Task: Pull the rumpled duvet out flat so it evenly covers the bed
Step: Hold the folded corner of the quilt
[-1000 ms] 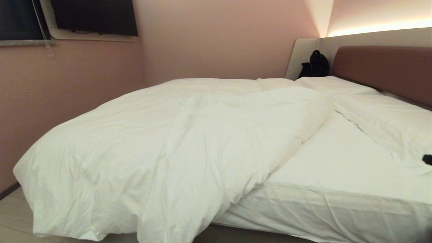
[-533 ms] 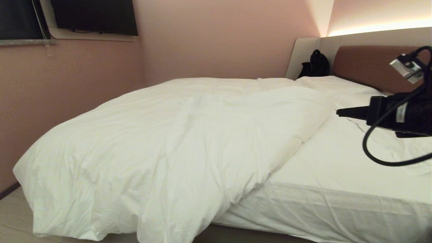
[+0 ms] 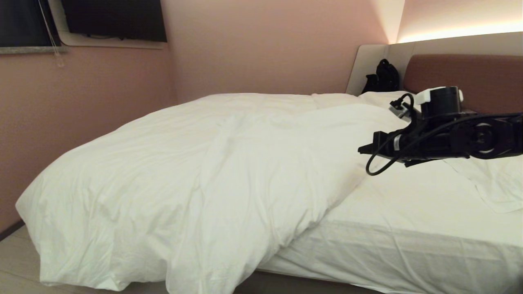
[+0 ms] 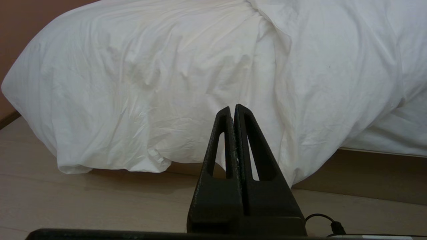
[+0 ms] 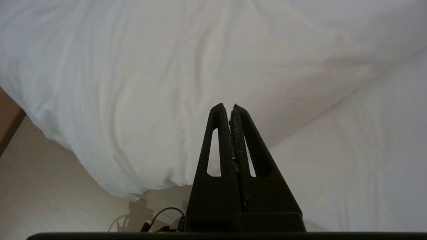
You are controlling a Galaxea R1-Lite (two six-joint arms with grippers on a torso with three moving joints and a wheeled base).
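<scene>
Duvet (image 3: pixel 196 171) bunched on bed's (image 3: pixel 408 245) left half. Right hand (image 3: pixel 361 150) closed, empty, above sheet (image 3: pixel 416 200). Left hand (image 4: pixel 233 108) closed, low.

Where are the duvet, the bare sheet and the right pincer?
duvet (image 3: pixel 196 171), head view, bunched middle.
sheet (image 3: pixel 408 204), head view, uncovered mattress top.
right pincer (image 3: pixel 361 150), head view, shut tips above the duvet's edge.

Bed (image 3: pixel 408 253) fills the head view, headboard at 2 o'clock. On its white sheet (image 3: pixel 408 200): duvet (image 3: pixel 196 171) bunched toward 9 o'clock, one corner hanging off the edge at 7 o'clock; pillows (image 3: pixel 486 179) at 3 o'clock. Sheet bare btwn them.
</scene>
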